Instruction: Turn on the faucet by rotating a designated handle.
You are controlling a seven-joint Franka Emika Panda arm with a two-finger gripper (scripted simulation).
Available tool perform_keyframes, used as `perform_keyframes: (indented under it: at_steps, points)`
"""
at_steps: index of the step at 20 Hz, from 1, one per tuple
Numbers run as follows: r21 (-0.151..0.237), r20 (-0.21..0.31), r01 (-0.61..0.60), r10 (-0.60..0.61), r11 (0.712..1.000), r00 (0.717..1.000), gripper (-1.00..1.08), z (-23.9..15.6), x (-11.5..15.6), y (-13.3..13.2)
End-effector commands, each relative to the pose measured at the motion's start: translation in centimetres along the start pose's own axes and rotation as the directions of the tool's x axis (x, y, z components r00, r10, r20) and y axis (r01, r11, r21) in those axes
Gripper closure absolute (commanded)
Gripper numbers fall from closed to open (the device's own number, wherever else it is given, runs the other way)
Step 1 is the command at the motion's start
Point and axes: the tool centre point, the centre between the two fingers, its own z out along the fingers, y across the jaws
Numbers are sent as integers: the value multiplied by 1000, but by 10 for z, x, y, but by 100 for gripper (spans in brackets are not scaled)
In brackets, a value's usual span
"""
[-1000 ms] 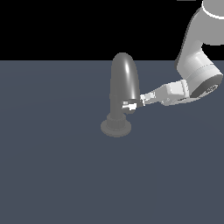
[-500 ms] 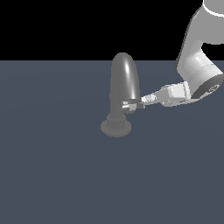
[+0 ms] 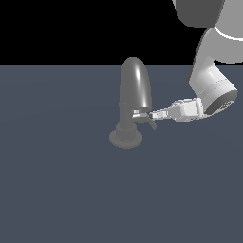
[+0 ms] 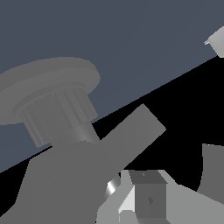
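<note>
Right now the glossy grey arch-shaped metal faucet (image 3: 134, 95) stands upright on its round stepped base on the flat dark blue-grey floor (image 3: 71, 190). Small grey lever handle (image 3: 138, 114) juts from its lower body toward the exterior view's right. Pale robot gripper (image 3: 150, 115) reaches in from that side, tips at the handle; can't tell whether fingers pinch it or are spread.

Glossy grey faucet (image 3: 134, 90), grey handle (image 3: 139, 114)

Your exterior view looks down from a raised, fairly distant spot, with the faucet (image 3: 132, 102) near centre and the arm entering from 2 o'clock. Your wrist view sits very close, tilted, beside that faucet's base; both views share the faucet.
</note>
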Motion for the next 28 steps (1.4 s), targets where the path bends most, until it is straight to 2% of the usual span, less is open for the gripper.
perform_keyframes:
  at_steps: [1,28]
  points:
    - [0,0,0,0,1000,1000,108,0,0,0]
    - [7,19,-58,58,998,998,108,1,57,-51]
